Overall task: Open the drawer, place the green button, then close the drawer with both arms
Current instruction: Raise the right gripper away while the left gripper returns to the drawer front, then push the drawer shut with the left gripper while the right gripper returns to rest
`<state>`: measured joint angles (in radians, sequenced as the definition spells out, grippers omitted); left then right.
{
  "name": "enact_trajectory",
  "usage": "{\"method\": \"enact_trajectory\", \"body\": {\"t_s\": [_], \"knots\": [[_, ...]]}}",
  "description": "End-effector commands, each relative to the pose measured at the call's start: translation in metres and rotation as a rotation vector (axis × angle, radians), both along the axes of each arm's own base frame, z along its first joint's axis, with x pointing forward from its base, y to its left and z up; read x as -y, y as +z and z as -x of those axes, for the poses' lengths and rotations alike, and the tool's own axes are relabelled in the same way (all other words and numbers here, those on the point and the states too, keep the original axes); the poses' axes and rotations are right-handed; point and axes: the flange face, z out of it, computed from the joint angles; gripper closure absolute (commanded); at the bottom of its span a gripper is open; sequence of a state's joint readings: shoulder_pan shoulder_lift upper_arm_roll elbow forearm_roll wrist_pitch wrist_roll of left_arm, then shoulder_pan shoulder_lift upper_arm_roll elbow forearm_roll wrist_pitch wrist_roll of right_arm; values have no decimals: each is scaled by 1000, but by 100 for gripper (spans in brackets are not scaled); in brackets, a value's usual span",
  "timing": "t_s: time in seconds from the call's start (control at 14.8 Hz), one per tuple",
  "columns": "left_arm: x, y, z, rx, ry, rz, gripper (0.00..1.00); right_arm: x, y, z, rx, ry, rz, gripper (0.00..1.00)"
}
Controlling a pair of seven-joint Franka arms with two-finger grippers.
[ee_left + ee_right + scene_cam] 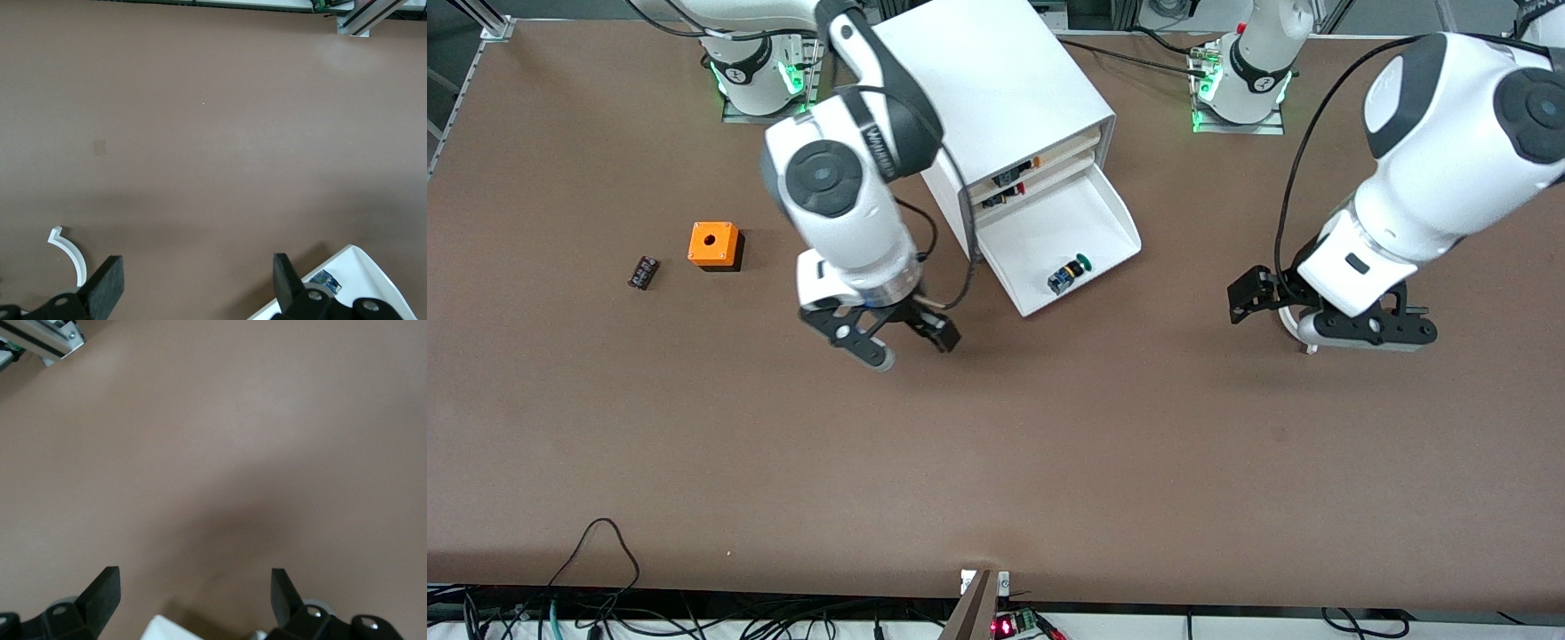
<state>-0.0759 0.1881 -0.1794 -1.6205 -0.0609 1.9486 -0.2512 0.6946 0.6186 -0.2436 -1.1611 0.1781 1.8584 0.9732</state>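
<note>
- Your brown worktop (1049,444) carries a white cabinet (996,89) between the two arm bases.
- Its lowest drawer (1107,209) stands pulled out, and the button (1069,273) lies inside near the front lip.
- Your right hand (903,342) hangs over bare worktop beside the drawer, fingers spread wide, holding nothing.
- Your left hand (1325,311) is over the worktop toward the left arm's end, also wide open and empty.
- An orange box (713,244) and a small dark block (642,272) sit toward the right arm's end.
</note>
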Motion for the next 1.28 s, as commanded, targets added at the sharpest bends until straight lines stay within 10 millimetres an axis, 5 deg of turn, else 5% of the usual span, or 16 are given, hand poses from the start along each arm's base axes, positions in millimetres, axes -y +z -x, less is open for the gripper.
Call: {"method": "enact_trajectory", "body": {"t_s": [0.0,0.2,0.34,0.74,0.88,1.22], "knots": [[6,-40,10,-18,47,-18,2,55,21,-7,-27,110,-17,0],[17,-73,6,-72,182,-15,2,117,30,-17,-24,226,-18,0],[49,-100,11,-124,294,-20,2,157,35,-17,-24,316,-16,0],[99,-173,37,-230,420,-118,4,260,60,-7,7,504,19,0],[134,-203,52,-162,385,-259,4,288,68,4,17,559,21,0],[155,-231,60,-153,411,-241,6,316,111,36,40,609,58,0]]}}
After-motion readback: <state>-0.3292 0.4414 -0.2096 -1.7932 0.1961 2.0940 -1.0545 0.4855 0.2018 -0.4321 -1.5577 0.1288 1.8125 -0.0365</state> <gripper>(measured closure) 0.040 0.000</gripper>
